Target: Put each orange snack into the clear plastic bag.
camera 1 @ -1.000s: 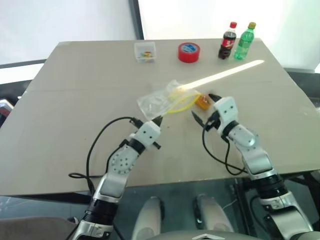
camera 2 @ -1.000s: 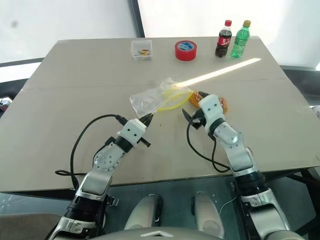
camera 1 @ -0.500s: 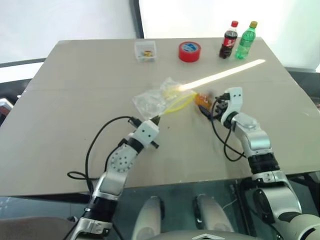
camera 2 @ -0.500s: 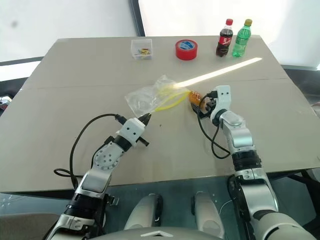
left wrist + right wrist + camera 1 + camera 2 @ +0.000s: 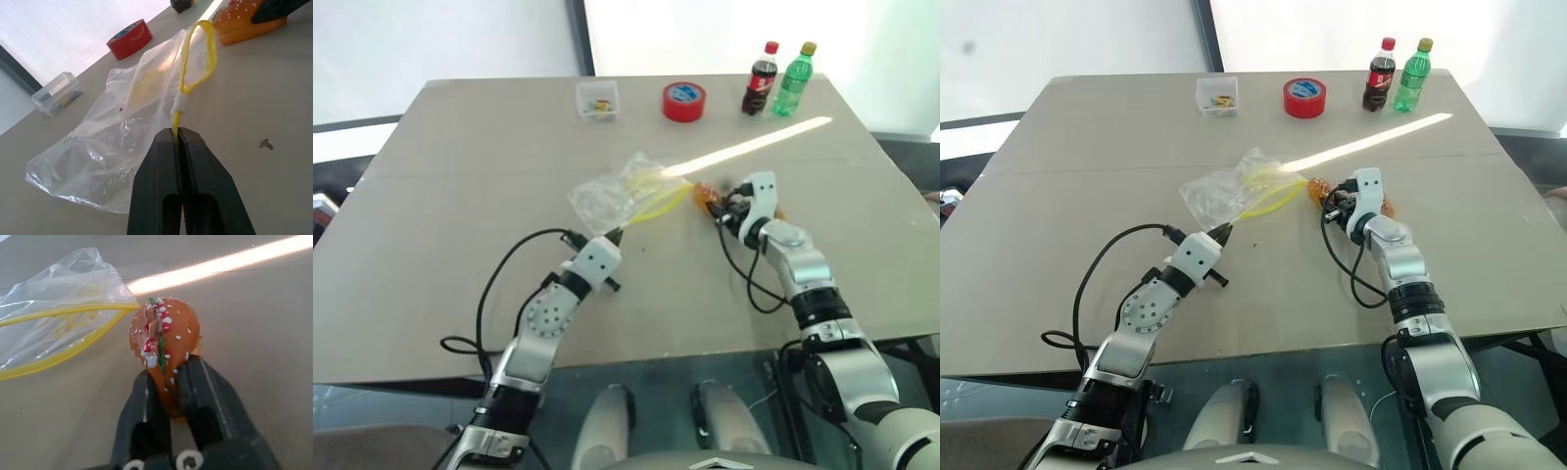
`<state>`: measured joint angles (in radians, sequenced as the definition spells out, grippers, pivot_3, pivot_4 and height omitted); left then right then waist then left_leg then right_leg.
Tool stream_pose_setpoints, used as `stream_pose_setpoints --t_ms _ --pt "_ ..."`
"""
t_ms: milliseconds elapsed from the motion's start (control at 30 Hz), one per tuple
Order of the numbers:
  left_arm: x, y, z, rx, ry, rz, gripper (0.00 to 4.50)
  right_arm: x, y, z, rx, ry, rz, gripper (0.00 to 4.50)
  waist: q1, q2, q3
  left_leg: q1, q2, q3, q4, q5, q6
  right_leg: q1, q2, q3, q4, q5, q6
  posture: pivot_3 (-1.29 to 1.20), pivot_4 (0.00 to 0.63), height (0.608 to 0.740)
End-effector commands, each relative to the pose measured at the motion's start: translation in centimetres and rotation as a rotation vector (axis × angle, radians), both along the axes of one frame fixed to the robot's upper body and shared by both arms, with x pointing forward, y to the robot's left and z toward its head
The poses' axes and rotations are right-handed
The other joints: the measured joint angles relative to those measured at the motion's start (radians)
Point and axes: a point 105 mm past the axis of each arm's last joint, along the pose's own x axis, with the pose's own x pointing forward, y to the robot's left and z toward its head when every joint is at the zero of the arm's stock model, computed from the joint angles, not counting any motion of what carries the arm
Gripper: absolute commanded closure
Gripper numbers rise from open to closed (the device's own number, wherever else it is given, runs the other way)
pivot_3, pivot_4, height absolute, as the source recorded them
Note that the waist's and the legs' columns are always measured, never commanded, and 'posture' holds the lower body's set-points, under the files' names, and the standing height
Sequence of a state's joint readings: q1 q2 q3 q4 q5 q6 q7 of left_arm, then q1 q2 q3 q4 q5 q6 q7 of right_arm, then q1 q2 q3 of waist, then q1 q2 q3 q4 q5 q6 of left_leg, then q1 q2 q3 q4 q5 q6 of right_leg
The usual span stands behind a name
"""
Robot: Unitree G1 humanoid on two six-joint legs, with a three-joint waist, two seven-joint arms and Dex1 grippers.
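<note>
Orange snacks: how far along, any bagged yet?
None looks bagged: the clear plastic bag seems to hold no snack. In hand: the right gripper is shut on one orange snack beside the bag's mouth, while the left gripper pinches the bag's yellow strip. Left: drop this one in, then bag the second orange snack behind the right gripper.

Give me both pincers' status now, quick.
Left pincer: shut on the clear plastic bag's yellow strip.
Right pincer: shut on an orange snack.
</note>
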<state>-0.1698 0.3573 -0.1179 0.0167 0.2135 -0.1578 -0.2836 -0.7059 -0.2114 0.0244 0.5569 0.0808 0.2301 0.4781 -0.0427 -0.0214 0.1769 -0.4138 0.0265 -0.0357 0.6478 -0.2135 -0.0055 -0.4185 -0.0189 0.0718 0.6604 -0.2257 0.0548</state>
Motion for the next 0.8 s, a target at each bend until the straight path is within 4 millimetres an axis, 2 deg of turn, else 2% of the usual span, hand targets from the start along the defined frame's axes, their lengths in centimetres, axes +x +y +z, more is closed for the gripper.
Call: stream_pose_setpoints --t_ms 33,133,333,500,633,800 --pt "0.3 -0.1 1.3 -0.002 -0.045 -0.013 4.5 0.1 0.1 1.4 -0.035 -0.072 0.006 4.43 0.0 0.0 0.0 0.0 0.0 0.0 0.0 0.0 0.0 0.0 0.0 0.0 0.0 0.0 0.0 0.0 0.15 0.74" --pt "0.3 -0.1 1.4 -0.001 -0.048 -0.014 4.5 -0.9 0.3 2.4 0.009 -0.096 0.046 4.43 0.0 0.0 0.0 0.0 0.0 0.0 0.0 0.0 0.0 0.0 0.0 0.0 0.0 0.0 0.0 0.0 0.15 0.74" --pt "0.3 -0.1 1.7 -0.003 -0.053 -0.007 4.5 -3.5 -1.0 3.2 0.057 -0.083 0.101 4.43 0.003 0.0 0.0 -0.002 0.0 0.0 -0.001 0.0 0.0 -0.001 -0.001 0.0 -0.001 0.0 0.0 0.0 0.15 0.74" --pt "0.4 -0.6 1.9 -0.008 -0.056 -0.021 4.5 -5.7 0.4 3.7 0.049 -0.059 0.228 4.43 -0.001 0.0 0.0 0.0 0.0 0.0 0.0 0.0 0.0 0.0 0.0 0.0 -0.001 -0.001 0.001 0.0 0.15 0.74" --pt "0.6 -1.0 2.1 -0.015 -0.057 -0.036 4.5 -5.6 1.7 3.4 0.048 -0.026 0.231 4.43 -0.001 0.001 0.0 0.0 0.0 0.0 0.0 0.0 0.0 -0.001 0.001 0.0 0.0 -0.002 0.003 0.0 0.15 0.74" --pt "0.3 -2.2 2.4 -0.021 -0.066 -0.093 4.5 -4.4 2.8 3.4 0.036 -0.028 0.219 4.43 0.001 0.001 0.0 0.0 0.0 0.0 0.0 0.0 0.0 -0.001 0.001 0.0 0.0 -0.001 0.002 0.0 0.15 0.74"
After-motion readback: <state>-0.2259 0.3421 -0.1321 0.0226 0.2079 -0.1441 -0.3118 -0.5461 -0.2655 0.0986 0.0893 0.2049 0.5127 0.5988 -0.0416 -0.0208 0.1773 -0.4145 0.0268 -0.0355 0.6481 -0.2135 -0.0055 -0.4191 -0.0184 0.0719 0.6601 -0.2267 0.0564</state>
